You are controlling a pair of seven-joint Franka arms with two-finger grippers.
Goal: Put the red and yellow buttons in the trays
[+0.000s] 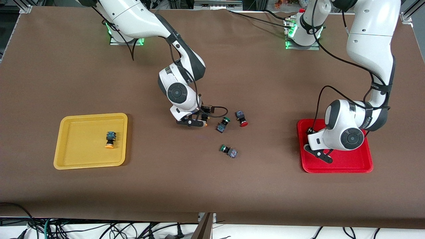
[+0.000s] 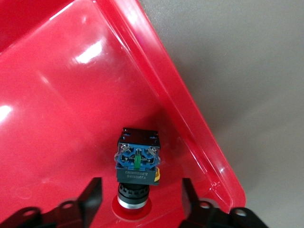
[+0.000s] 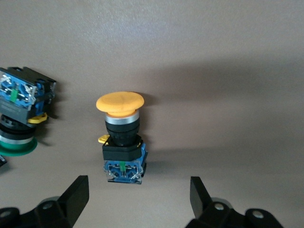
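Left gripper [image 2: 140, 199] low over red tray [image 2: 57, 118], fingers spread either side of red button [image 2: 137, 166] lying in tray near rim corner; right gripper [image 3: 135, 194] mid-tabletop, spread around yellow button [image 3: 121, 135]; second yellow button [image 1: 110, 139] in yellow tray [image 1: 69, 156]; second red button [image 1: 241, 119] mid-tabletop beside green button [image 1: 223, 124].

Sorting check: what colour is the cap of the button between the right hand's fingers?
Orange-yellow cap; right wrist view shows it best.

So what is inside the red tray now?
In the red tray lies one red button, between the open fingers of the left gripper. In the front view the left arm covers that button.
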